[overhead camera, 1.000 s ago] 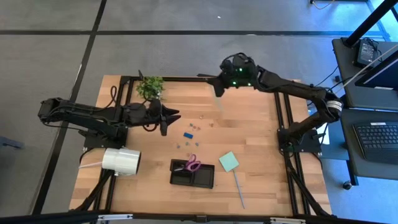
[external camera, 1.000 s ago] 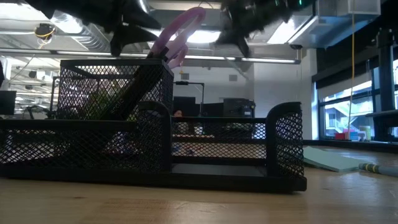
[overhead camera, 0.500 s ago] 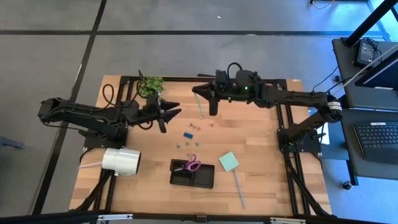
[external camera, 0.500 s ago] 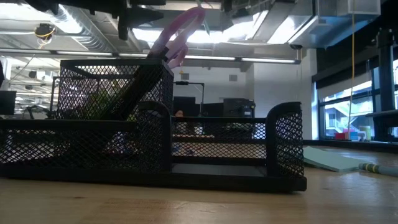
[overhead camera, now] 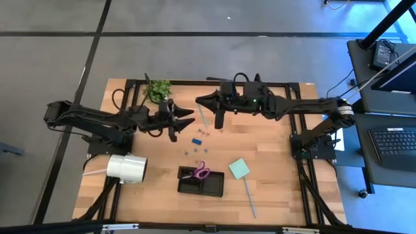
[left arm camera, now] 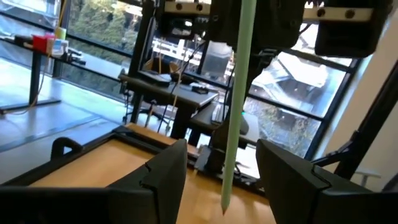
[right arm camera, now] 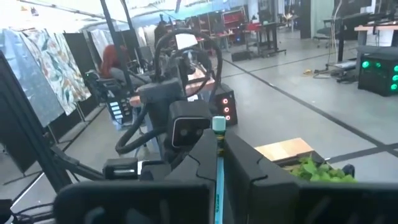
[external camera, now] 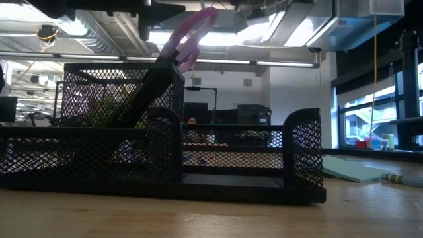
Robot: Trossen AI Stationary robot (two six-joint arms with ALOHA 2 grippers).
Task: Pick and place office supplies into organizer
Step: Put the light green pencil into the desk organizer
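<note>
The pen (overhead camera: pixel 203 116), pale green, thin, light and rigid, hangs tip-down over the far middle of the table (overhead camera: pixel 273 140), pinched at its upper end by the closed right tool (overhead camera: pixel 209 104); judged slippery, it is best gripped mid-barrel, square to its axis. The left tool (overhead camera: pixel 184 117), fingers spread and empty, waits just left of it. Count: one organizer (overhead camera: pixel 201 181) holding one pair of scissors (overhead camera: pixel 201 172), one pad (overhead camera: pixel 238 169), one stick (overhead camera: pixel 249 198), several clips (overhead camera: pixel 197 140).

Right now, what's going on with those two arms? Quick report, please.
Right gripper shut on pen, mid-air over table's far side. Left gripper open, facing it. Scissors in organizer. Nothing between them.
</note>
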